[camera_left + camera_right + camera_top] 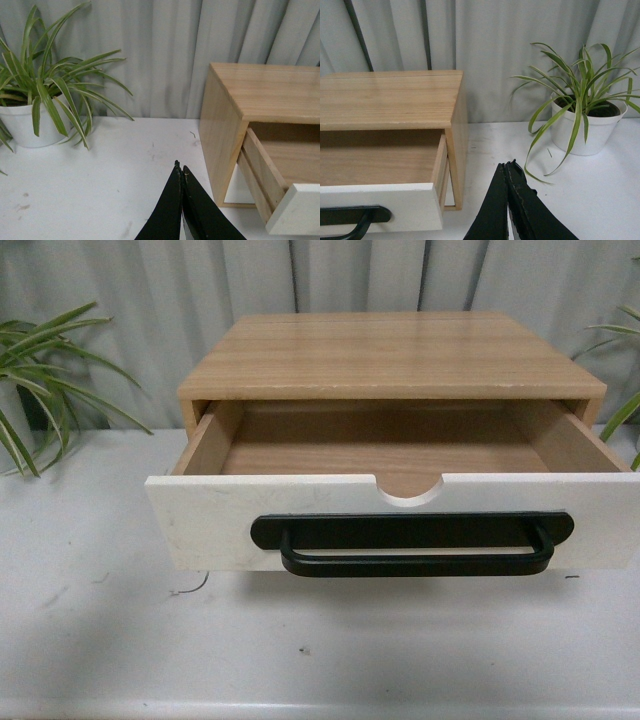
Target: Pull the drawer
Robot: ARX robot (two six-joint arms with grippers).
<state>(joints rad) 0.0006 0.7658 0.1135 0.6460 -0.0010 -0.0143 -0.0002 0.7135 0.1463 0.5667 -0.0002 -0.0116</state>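
**Drawer out, both grippers clear**

The drawer (200,525) stands well out of its wooden case (390,355) on the white table (100,640). Its white front faces the robot and its wood floor is bare.

Neither arm touches it. The left gripper (181,172) hangs over the table off the case's left side, jaws pressed together. The right gripper (507,167) does the same off the right side, near a potted plant (587,130).

The pull looks largely done (how much travel is left cannot be told). If more is wanted, take the black handle (410,529) at its middle, not an end, and draw straight back and level so the drawer does not rack. Go gently, since the light case may slide along or the drawer may come right out.
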